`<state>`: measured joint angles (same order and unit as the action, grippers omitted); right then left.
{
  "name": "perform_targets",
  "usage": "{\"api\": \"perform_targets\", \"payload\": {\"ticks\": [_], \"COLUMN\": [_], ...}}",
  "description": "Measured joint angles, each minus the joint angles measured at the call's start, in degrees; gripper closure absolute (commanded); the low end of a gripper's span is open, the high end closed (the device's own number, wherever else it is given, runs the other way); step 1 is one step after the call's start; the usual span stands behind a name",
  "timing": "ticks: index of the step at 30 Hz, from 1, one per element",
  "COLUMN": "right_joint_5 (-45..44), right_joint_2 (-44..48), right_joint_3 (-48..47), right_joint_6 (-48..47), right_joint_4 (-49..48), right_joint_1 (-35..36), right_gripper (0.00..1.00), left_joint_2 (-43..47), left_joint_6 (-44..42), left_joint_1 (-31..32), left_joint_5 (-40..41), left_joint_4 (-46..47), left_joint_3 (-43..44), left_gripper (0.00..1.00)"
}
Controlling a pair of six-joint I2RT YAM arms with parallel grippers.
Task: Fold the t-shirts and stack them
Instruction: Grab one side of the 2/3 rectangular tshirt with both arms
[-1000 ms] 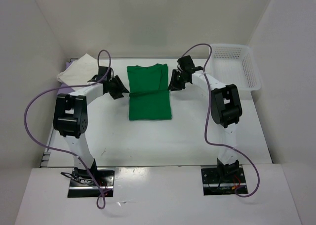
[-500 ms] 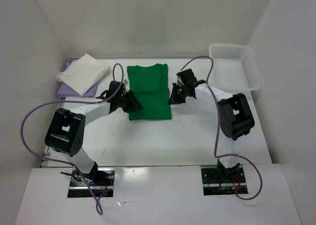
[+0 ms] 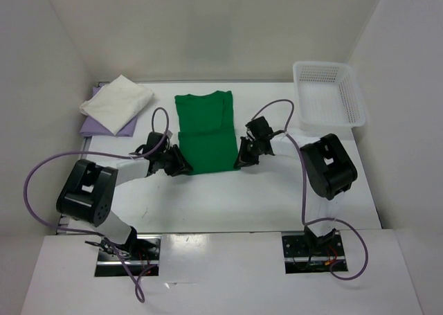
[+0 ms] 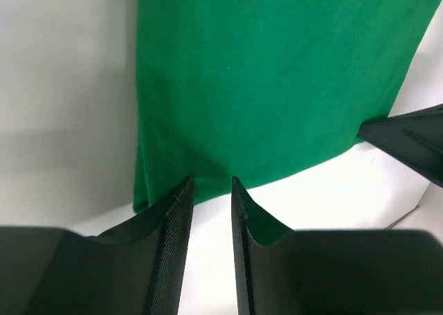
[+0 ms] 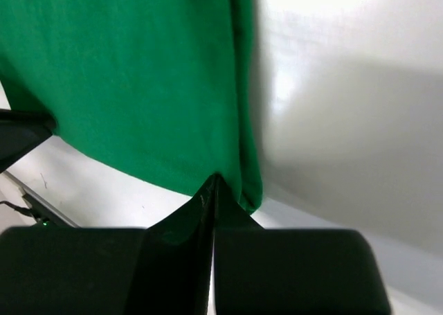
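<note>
**Green t-shirt, near folded edge: both grippers at the corners**

Item 1. Green t-shirt (image 3: 205, 131): lies flat at mid-table, sleeves folded in, collar toward the far wall, folded edge toward the arm bases, the hem already folded up to mid-shirt.

Item 2. Left gripper (image 3: 181, 165): at the folded edge's left corner. In the left wrist view its fingers (image 4: 181, 211) stand narrowly parted. The tips reach the folded edge and white table (image 3: 228, 197) shows in the slit between them. Green cloth is also seen between the fingertips.

Item 3. Right gripper (image 3: 240, 160): at the folded edge's right corner. In the right wrist view its fingers (image 5: 201, 214) are pressed together, the tips overlapping the folded edge just inside the corner. Whether cloth is caught between them cannot be told.

Item 4. Cream-white t-shirt (image 3: 116, 102): folded, resting on the lavender-purple t-shirt (image 3: 93, 127) at the far left corner, well apart from both grippers.

Item 5. White lattice basket (image 3: 356, 106): far right corner, apart from the green t-shirt.
</note>
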<state>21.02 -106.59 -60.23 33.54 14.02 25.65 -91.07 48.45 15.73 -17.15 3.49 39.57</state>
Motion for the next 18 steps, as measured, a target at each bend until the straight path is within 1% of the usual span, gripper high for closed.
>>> {"api": "perform_targets", "payload": {"ticks": [1, 3, 4, 5, 6, 7, 8, 9, 12, 15, 18], "right_joint_5": [-0.2, -0.7, -1.1, -1.2, -1.5, -1.8, -2.2, -2.5, -3.3, -3.7, -3.8], "right_joint_2": [1.2, 3.8, 4.9, 6.1, 7.3, 8.7, 9.8, 11.3, 14.5, 14.5, 11.8], "right_joint_3": [1.7, 4.7, 6.1, 7.6, 8.7, 9.3, 9.6, 9.7, 9.7, 9.7, 9.7], "right_joint_6": [0.3, 0.7, 0.9, 1.2, 1.3, 1.3, 1.5, 1.5, 1.4, 1.5, 2.1], "right_joint_4": [-0.7, -0.8, -0.7, -0.3, 0.5, 1.6, 2.4, 3.3, 3.6, 3.1, 2.1], "right_joint_1": [0.3, 1.1, 1.6, 2.1, 2.4, 2.7, 2.8, 2.9, 2.8, 2.7, 2.4], "right_gripper": [1.00, 0.94, 0.90, 0.86, 0.77, 0.73, 0.70, 0.64, 0.56, 0.54, 0.52], "left_joint_2": [1.6, 5.4, 7.5, 10.0, 12.8, 15.5, 17.8, 20.1, 23.2, 21.2, 17.0], "left_joint_6": [0.0, -0.3, -0.2, -0.2, -0.2, -0.2, -0.3, -0.2, -0.1, 0.0, 0.8], "left_joint_1": [0.0, 0.0, 0.1, 0.2, 0.2, 0.2, 0.0, -0.2, -1.0, -1.5, -1.6], "left_joint_5": [0.2, 0.6, 0.9, 1.4, 2.1, 2.8, 3.2, 3.5, 4.1, 4.0, 4.0], "left_joint_4": [-0.6, -2.7, -4.4, -6.3, -8.6, -10.6, -12.1, -13.0, -13.4, -12.4, -11.9], "left_joint_3": [-1.3, -3.8, -4.9, -5.8, -6.6, -7.0, -7.0, -7.0, -7.0, -7.8, -9.1], "left_gripper": [0.62, 0.52, 0.45, 0.35, 0.32, 0.31, 0.31, 0.31, 0.36, 0.40, 0.43]}}
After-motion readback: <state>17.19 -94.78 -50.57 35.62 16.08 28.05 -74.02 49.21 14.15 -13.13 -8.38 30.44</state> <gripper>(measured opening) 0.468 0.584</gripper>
